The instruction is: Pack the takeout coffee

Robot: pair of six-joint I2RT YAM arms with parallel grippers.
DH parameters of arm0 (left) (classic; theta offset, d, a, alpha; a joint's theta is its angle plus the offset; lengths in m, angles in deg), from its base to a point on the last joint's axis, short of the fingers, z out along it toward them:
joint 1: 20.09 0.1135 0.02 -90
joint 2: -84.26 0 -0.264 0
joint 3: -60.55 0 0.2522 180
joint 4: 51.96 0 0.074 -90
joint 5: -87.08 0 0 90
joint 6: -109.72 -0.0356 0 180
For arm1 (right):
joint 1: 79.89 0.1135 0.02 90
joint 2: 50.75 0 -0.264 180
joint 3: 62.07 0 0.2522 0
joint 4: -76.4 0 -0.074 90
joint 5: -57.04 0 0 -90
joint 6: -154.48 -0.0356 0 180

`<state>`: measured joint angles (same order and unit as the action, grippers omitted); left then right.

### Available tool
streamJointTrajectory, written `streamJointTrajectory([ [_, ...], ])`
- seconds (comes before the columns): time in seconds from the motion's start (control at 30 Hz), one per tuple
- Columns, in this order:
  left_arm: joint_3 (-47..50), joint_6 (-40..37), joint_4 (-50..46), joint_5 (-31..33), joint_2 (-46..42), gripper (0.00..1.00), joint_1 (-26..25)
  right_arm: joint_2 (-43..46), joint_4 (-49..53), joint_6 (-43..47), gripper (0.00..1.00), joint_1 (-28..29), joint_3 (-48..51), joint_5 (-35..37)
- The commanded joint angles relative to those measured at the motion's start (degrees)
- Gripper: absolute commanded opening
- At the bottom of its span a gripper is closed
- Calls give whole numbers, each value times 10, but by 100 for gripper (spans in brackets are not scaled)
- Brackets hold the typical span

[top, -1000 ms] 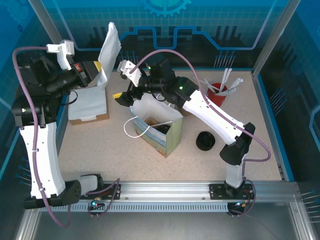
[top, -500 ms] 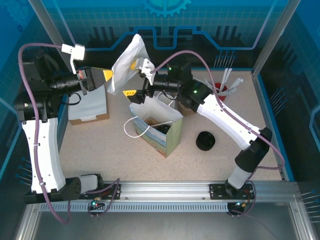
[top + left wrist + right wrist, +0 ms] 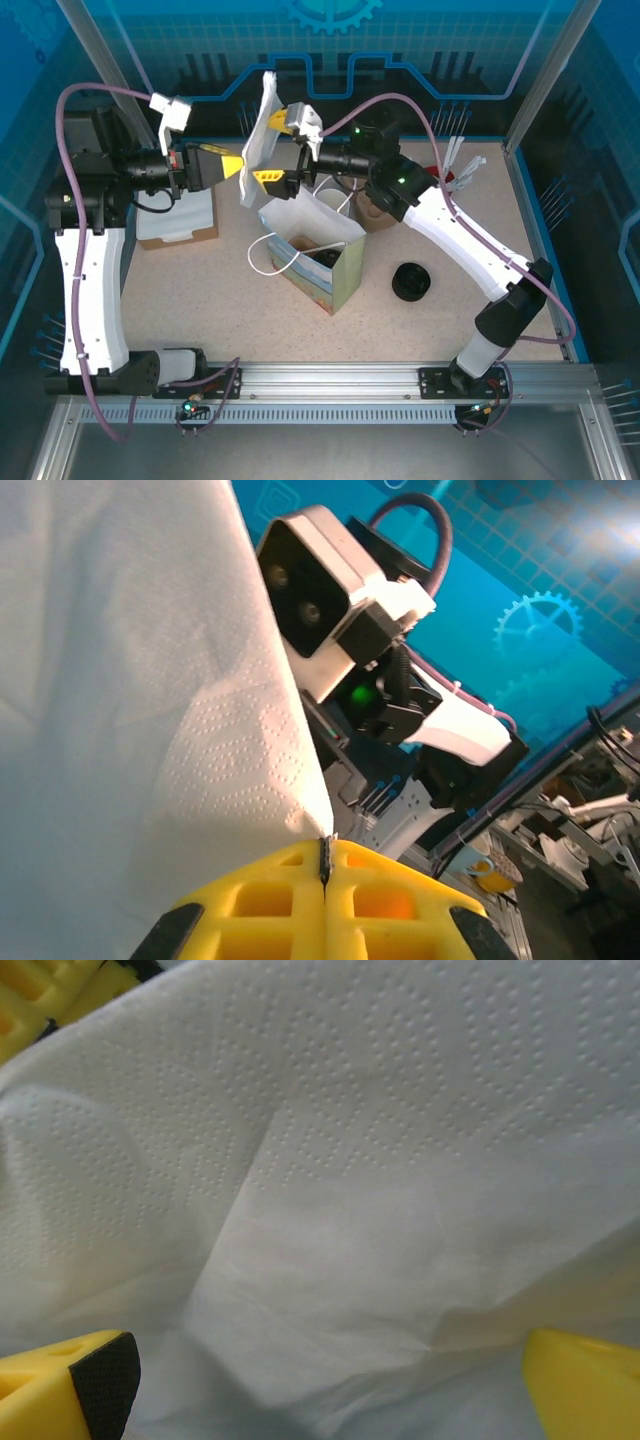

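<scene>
A white paper napkin [image 3: 262,125] hangs in the air above the back of the table. My left gripper [image 3: 238,165] is shut on its lower corner; in the left wrist view the yellow fingertips [image 3: 323,855] pinch the napkin [image 3: 130,710]. My right gripper [image 3: 272,150] is open, both fingers to the right of the sheet. In the right wrist view the napkin [image 3: 330,1190] lies ahead of the fingers [image 3: 70,1380]. The paper bag [image 3: 340,275] stands open below. A dark shape [image 3: 322,258] sits inside it; I cannot tell whether it is the coffee cup.
A stack of black lids [image 3: 411,282] sits right of the bag. A red holder with white utensils [image 3: 440,182] stands at the back right. A cardboard napkin box [image 3: 178,218] is at the left. Cups [image 3: 368,208] stand behind the bag.
The left gripper carried the napkin from over the box rightward. The right gripper rose from the bag's mouth to meet it and now faces the sheet.
</scene>
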<state>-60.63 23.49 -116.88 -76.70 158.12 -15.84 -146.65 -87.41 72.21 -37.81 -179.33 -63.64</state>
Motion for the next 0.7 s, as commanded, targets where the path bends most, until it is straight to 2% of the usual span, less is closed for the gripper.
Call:
streamJointTrajectory([
  [0.0, 5, -43, -11, -42, 8, 0, -6, -16, -11, -14, 100, 14, -26, -47],
  [0.27, 5, -51, -8, -43, 30, 0, -16, -18, -7, -31, 98, 27, -29, -109],
  [0.67, 22, -68, -18, -21, 45, 0, -46, 3, -36, -77, 89, 28, -14, -89],
])
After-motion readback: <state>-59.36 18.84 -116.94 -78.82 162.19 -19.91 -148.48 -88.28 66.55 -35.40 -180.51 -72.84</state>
